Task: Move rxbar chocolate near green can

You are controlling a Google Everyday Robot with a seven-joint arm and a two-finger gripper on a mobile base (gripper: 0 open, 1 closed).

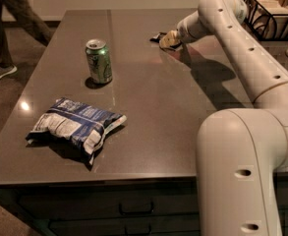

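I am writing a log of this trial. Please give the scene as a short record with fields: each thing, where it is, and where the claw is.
table: dark grey top
green can: upright, left part of the table
rxbar chocolate: far side of the table, right of the can and apart from it
claw: low over the far side, right at the rxbar chocolate
chip bag: blue and white, lying near the front left
wire basket: far right corner
person: legs, beyond the table's left end
task state: bar not yet near the can
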